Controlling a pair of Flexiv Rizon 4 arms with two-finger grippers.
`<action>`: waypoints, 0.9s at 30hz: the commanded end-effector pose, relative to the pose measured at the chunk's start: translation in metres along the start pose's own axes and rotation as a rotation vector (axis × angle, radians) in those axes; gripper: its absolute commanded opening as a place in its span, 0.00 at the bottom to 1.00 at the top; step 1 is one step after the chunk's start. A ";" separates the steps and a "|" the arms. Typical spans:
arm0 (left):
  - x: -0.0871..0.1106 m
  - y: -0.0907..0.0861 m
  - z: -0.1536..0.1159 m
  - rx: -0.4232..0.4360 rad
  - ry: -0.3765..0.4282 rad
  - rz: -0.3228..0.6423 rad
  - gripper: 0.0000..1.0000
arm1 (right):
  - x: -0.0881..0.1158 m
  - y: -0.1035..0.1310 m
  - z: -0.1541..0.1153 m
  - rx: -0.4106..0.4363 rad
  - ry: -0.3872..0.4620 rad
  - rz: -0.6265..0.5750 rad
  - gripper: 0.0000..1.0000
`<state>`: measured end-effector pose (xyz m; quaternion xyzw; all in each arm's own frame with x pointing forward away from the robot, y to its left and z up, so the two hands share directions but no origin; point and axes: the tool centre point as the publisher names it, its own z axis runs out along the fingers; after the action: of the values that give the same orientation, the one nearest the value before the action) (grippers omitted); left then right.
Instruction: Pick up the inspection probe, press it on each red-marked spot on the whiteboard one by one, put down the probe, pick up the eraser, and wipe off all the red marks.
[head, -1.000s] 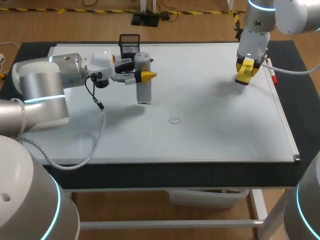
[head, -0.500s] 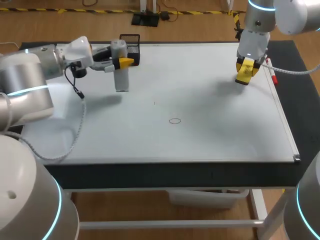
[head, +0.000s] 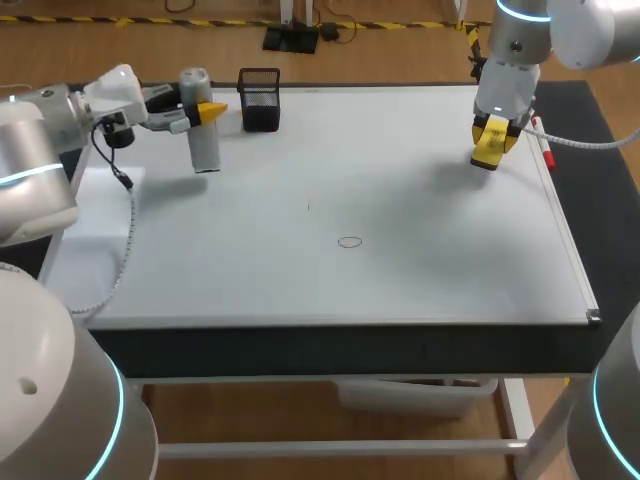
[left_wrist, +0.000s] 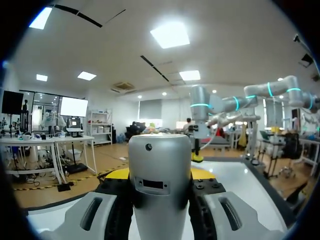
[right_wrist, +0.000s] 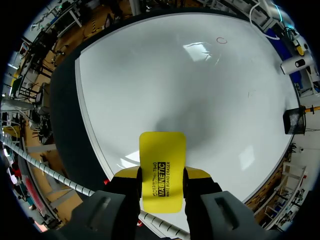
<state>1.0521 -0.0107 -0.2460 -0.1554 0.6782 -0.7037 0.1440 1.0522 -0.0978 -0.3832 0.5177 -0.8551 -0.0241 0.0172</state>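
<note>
Upright probe (head: 205, 145) clamped in left end effector (head: 203, 108), seemingly above whiteboard (head: 400, 200).

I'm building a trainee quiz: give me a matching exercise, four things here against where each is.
1 probe
2 eraser
3 mesh cup
4 oval mark

A in the right gripper
B near the whiteboard's middle
C in the left gripper
D at the whiteboard's far edge

Pairs: 1-C, 2-A, 3-D, 4-B
</note>
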 end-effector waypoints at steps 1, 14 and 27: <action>-0.008 0.000 -0.010 0.019 0.005 -0.001 0.00 | 0.000 -0.001 -0.001 0.000 0.003 -0.002 0.00; -0.013 -0.004 -0.022 0.040 -0.002 0.001 0.00 | 0.000 -0.001 -0.001 0.000 0.003 -0.002 0.00; -0.013 -0.004 -0.022 0.040 -0.002 0.001 0.00 | -0.020 0.016 -0.004 0.008 0.014 -0.034 0.00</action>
<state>1.0544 0.0156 -0.2441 -0.1527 0.6644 -0.7166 0.1474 1.0504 -0.0866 -0.3817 0.5289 -0.8480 -0.0288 0.0158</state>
